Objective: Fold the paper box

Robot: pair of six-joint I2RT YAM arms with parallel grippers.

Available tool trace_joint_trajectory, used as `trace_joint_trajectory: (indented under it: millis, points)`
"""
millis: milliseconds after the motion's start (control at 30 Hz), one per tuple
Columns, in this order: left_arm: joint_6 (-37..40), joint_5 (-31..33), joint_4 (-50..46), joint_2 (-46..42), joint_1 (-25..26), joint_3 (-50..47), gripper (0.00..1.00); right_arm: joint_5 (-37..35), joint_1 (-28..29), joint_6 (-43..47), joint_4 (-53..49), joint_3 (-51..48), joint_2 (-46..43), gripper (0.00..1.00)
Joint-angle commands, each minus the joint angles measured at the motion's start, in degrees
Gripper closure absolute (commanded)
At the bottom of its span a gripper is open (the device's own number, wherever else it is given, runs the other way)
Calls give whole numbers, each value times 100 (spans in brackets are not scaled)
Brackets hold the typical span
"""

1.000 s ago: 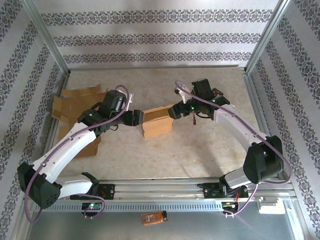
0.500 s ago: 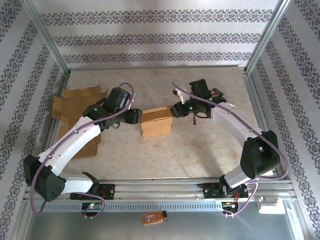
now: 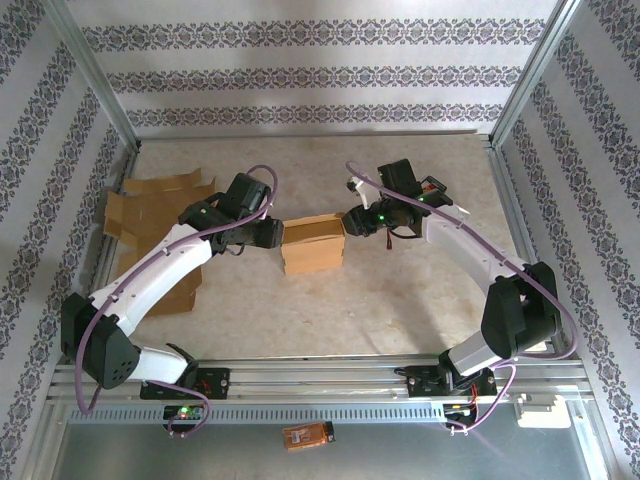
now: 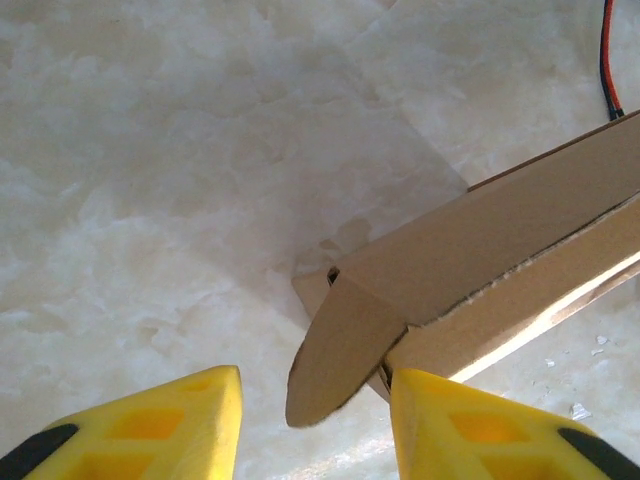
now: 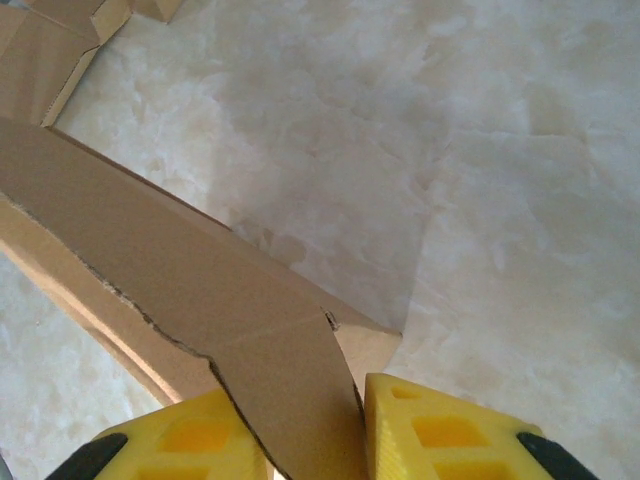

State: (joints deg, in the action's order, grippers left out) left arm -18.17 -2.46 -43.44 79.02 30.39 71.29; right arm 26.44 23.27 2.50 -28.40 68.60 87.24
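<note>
- The paper box (image 3: 313,243) sits in the middle of the bench (image 3: 400,290), right between the two arms. It is brown cardboard and it already stands up like a box, but a small flap sticks out at each end.
- The left gripper (image 3: 268,233) is at the left end of the box. From its wrist camera I see a round flap (image 4: 340,355) between its yellow fingers (image 4: 150,425). The fingers are apart. One touches the box edge, and the other has a gap beside it.
- The right gripper (image 3: 352,222) is at the right end. It looks pinched on the other end flap (image 5: 290,400), with a finger on each side.
- I think the box is empty and very light. It would slide on the smooth bench if pushed from one side only, so a hold at both ends should keep it in place.
- The walls look stiff when flat, but the cardboard should bend easily along its fold lines.
- It is thin, so a hard squeeze could dent or tear it.
- The best place to take hold is a flap, flat between the fingers.
- More flat cardboard pieces (image 3: 150,215) lie on the left, well apart from the box.
</note>
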Motion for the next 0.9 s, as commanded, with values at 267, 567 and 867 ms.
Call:
trace_joint_trajectory:
  millis: [267,567,867]
  points:
    - [41,132,-173,58,64,105,71,-251,122,-190,-253,116,-407,68]
    - [-5,37,-180,62,66,65,81,-121,203,-217,-333,171,-340,80]
    - [-351,-269,-9,52,63,26,100,-183,319,-1171,-300,275,-278,84]
